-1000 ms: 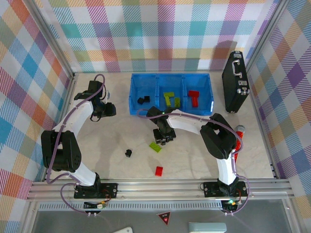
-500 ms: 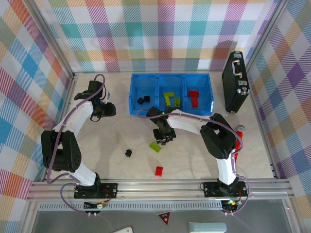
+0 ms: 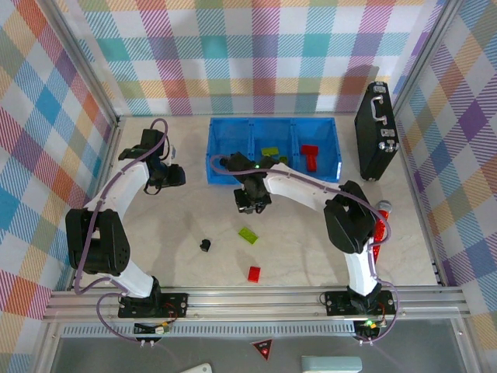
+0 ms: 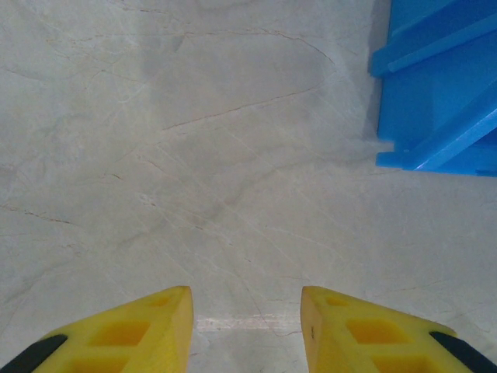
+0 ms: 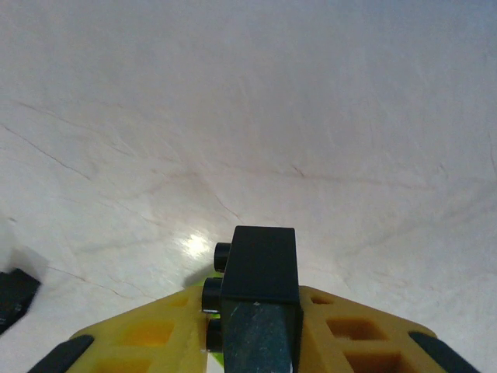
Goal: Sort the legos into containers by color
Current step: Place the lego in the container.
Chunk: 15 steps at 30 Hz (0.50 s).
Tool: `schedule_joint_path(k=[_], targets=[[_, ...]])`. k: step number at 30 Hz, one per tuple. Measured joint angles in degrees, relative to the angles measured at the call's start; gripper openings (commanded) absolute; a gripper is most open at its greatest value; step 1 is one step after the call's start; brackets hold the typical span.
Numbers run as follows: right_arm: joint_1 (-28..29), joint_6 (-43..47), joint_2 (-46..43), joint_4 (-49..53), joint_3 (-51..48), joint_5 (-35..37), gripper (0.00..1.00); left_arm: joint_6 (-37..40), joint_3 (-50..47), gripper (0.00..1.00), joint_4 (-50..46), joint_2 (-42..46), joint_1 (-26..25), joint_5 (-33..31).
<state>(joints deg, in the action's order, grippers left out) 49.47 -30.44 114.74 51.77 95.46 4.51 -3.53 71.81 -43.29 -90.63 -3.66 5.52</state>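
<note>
My right gripper (image 3: 251, 200) hangs just in front of the blue tray (image 3: 330, 167), shut on a black brick (image 5: 258, 291) whose studs face left between the yellow fingers (image 5: 155, 336). On the table lie a lime green brick (image 3: 248, 235), a small black brick (image 3: 205, 245) and a red brick (image 3: 254, 273). The tray's middle compartment holds green bricks (image 3: 270, 152) and its right one red bricks (image 3: 309, 156). The arm covers part of the left compartment. My left gripper (image 3: 177, 175) rests open over bare table, left of the tray's corner (image 4: 435, 101).
A black hard case (image 3: 375, 140) stands at the back right. A red cylinder with a grey cap (image 3: 381, 221) lies beside the right arm. Another black brick (image 5: 14, 295) shows at the right wrist view's left edge. Checked walls enclose the table.
My right gripper has risen from beside the lime green brick and moved back towards the tray with the black brick in it. The left arm has not moved.
</note>
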Motion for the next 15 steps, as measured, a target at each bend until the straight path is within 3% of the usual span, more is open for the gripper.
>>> schedule_joint_path(k=[15], targets=[[-0.74, 4.87, 12.07, 2.32, 22.36, 2.80, 0.29, 0.00, 0.00, 0.41, 0.00, 0.00, 0.00, 0.02]])
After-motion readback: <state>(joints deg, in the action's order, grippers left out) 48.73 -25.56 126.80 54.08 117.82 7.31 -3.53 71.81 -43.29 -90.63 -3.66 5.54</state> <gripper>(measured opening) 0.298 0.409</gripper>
